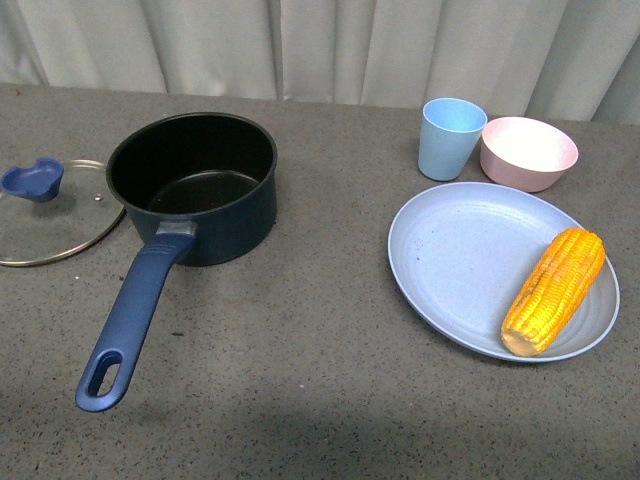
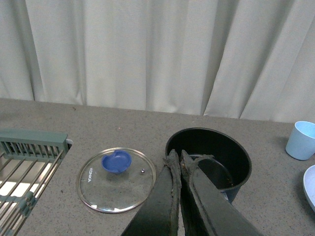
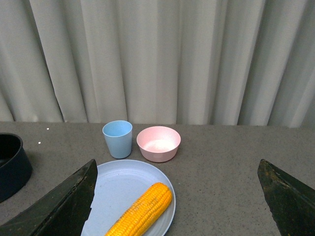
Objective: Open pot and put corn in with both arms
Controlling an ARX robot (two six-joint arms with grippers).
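pot point(image 1: 238, 222): uncovered, black inside, nothing in it. Sits toward the far left corner of the table point(image 1: 320, 390), long handle aimed at the near edge.
lid point(image 1: 60, 222): glass with a blue knob, flat on the table just beside the pot on its left-edge side. The rims don't touch.
corn point(image 1: 555, 290): lying on the pale blue plate point(image 1: 450, 250) toward the right edge, well apart from the pot.
cup point(image 1: 450, 138) + pink bowl point(image 1: 528, 152): side by side between the plate and the far edge.
left gripper point(image 2: 178, 157): fingers pressed together, nothing between them, short of the pot on its near side.
right gripper point(image 3: 176, 163): fingers spread wide, holding nothing, with the plate and corn framed between them.
front view only: whole pot handle incl. the hole at its end; no arm in frame.
left wrist view only: green wire rack point(image 2: 29, 147) past the lid toward the left edge.
right wrist view only: the pot is cut off, just a bit of wall showing.
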